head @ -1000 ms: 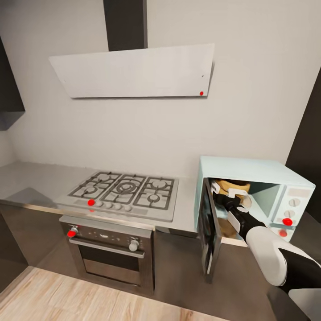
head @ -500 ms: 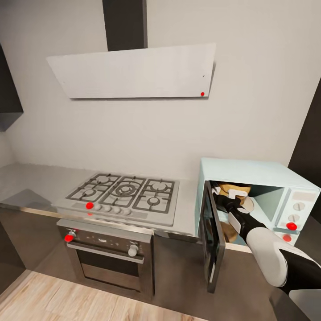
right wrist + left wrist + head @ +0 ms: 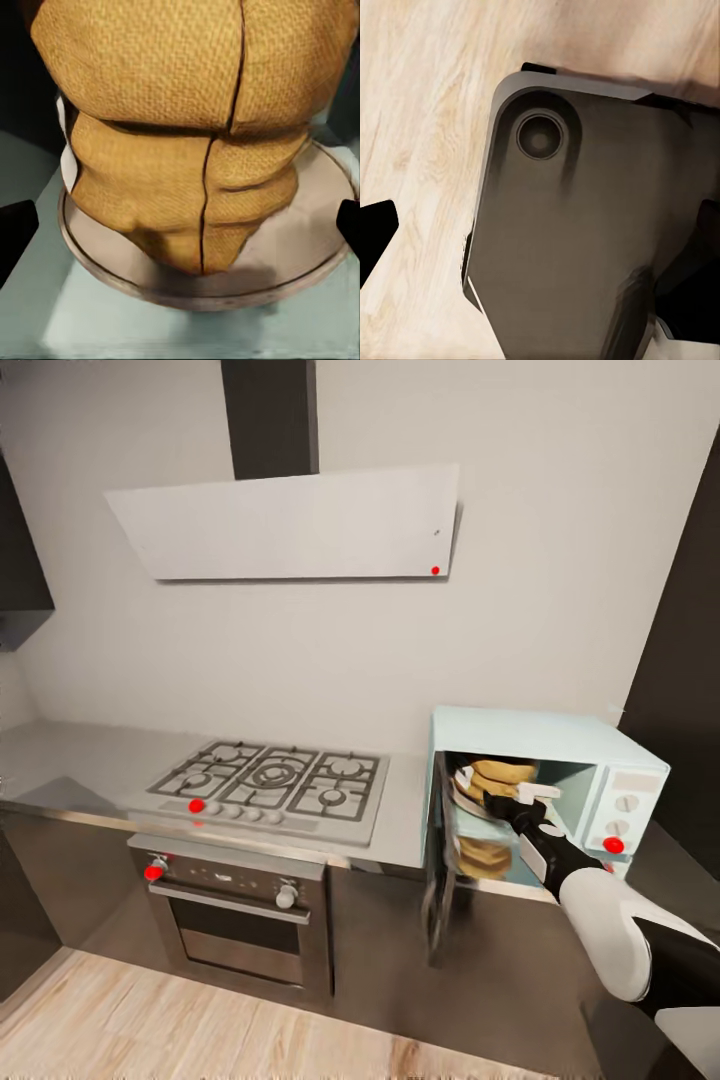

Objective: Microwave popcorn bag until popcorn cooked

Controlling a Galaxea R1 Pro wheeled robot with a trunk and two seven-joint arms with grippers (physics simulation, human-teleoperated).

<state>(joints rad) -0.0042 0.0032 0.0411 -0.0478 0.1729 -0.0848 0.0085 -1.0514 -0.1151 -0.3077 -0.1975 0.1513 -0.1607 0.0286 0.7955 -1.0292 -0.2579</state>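
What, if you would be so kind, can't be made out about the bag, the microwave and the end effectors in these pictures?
- Popcorn bag: its mouth is cut off by the right wrist view's edge, so any popcorn inside is hidden.
- Right end effector: plainly right at the bag in the head view, but that view doesn't settle whether it touches the bag.
- Microwave knob settings: too small in the head view.
- Left end effector: the left wrist view shows dark tips at its edges, with the robot's base and floor behind them.

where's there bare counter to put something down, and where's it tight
Bare countertop runs from the left corner to the stove, plus a narrower strip between stove and microwave. It's tight inside the microwave: the popcorn bag sits on the turntable, with the right gripper reaching in past the open door.
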